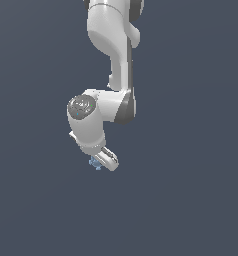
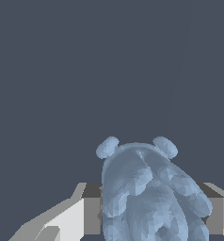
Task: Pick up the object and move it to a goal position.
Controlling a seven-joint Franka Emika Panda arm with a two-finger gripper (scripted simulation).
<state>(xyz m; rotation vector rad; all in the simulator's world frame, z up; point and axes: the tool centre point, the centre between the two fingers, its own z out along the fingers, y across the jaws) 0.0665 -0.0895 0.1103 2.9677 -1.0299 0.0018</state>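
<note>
The object is a tiny light-blue knobbly item with rounded lobes. In the exterior view it shows just at the exterior view's left of the tip of my white gripper. In the wrist view the object fills the space between my two fingers, with two small round lobes at its far end. The fingers press against both of its sides, so the gripper is shut on it. The white arm hangs down from above, with the hand tilted.
The background is plain dark grey-blue in both views. No other object, marker or edge shows.
</note>
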